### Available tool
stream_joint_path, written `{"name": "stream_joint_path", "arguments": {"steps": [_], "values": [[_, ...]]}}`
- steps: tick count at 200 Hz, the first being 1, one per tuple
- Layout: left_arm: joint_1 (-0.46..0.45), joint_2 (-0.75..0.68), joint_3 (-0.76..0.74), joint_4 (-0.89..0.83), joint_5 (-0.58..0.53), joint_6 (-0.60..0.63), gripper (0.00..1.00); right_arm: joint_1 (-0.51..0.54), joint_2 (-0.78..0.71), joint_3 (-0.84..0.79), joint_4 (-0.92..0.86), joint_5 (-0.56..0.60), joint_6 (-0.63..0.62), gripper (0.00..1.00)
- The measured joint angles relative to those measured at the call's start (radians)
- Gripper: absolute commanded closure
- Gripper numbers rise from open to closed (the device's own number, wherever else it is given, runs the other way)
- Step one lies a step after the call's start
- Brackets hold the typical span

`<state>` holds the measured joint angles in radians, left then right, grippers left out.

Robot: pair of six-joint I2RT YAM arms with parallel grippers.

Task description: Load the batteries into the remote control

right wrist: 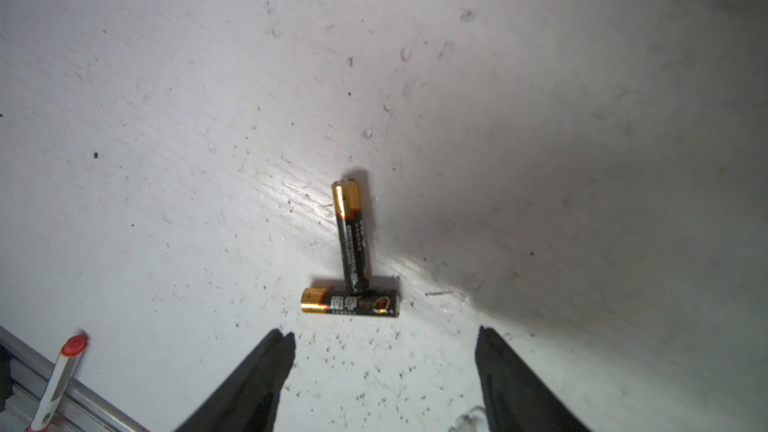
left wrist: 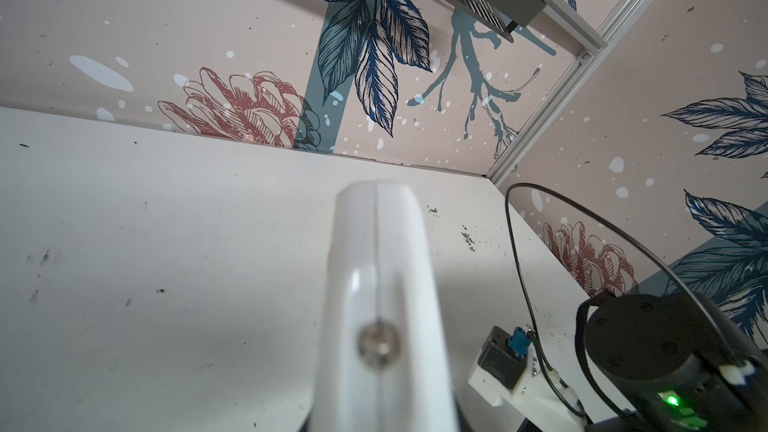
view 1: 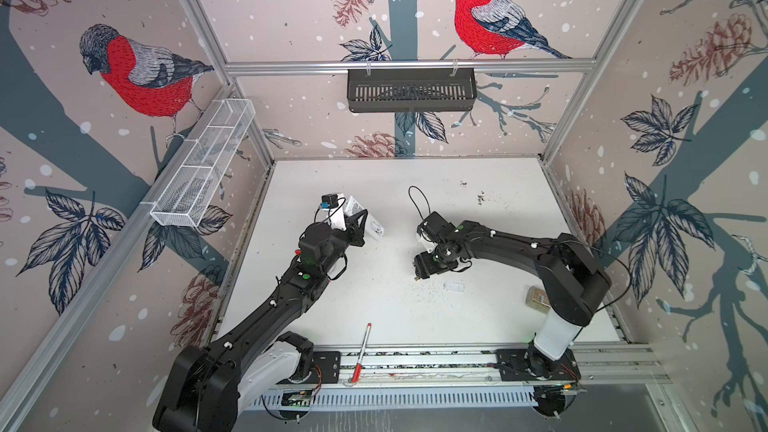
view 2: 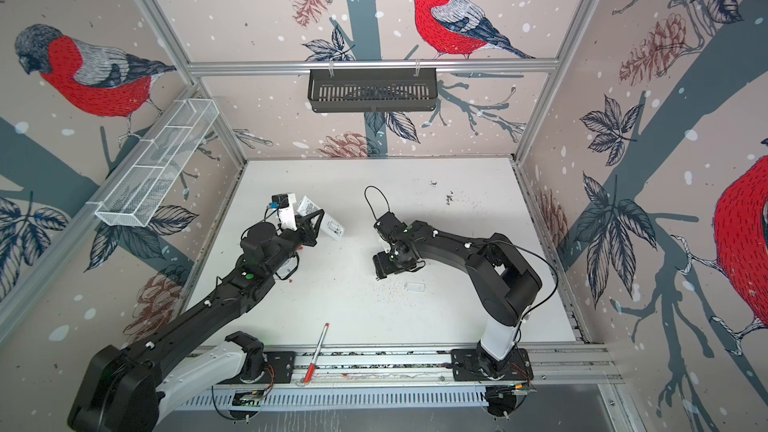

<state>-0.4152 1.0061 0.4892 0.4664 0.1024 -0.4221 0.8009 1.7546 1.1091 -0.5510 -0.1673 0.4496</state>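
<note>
Clamping the remote control [view 1: 373, 225] in the left gripper [view 1: 360, 221], jaws closed tight on its white body, left of the middle of the table [view 1: 498, 209] in both top views. Holds it tilted and clear of the surface, with a printed label [view 2: 307, 204] facing up. Shows only a narrow white edge of the remote control [left wrist: 376, 268] in the left wrist view, with a seam and a small round metal spot, stretching away from the camera above the scuffed tabletop; cannot make out the fingers there.

Hovering low over the batteries [right wrist: 351, 238] with the right gripper [right wrist: 384, 332], jaws spread wide and gripping nothing. Finds both batteries flat on the table just ahead of the two dark fingertips [right wrist: 262, 371], touching in a T shape: one crosswise and nearest the tips, one butting against its flank and pointing away, gold end farthest off. Hides them almost wholly under the right gripper [view 1: 417, 275] in both top views, right of the middle and well apart from the remote control.

Lying across the table's front edge and onto the metal rail [view 1: 436, 361], a red-and-white pen [view 1: 362, 353], well clear of both grippers. Resting on the table just beside the right gripper, a small clear flat piece [view 1: 453, 286]; farther right, partly behind the right arm, a small brown block [view 1: 537, 297].
</note>
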Motion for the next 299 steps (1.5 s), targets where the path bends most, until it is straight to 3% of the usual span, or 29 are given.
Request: {"name": "stream_joint_path", "arguments": {"steps": [68,142,219,299], "values": [[0.0,-0.016,-0.019,0.003,0.001,-0.008,1.0,0.057,0.062,0.018,-0.003,0.129,0.124,0.17],[0.001,-0.014,-0.019,0.005,0.002,-0.016,1.0,0.092,0.055,-0.007,-0.04,0.232,0.114,0.19],[0.001,-0.007,-0.011,0.016,0.008,-0.023,1.0,0.093,0.024,-0.037,-0.076,0.238,0.047,0.5],[0.001,0.009,-0.008,0.022,0.027,-0.024,1.0,0.101,-0.02,-0.092,-0.08,0.219,0.045,0.65]]}}
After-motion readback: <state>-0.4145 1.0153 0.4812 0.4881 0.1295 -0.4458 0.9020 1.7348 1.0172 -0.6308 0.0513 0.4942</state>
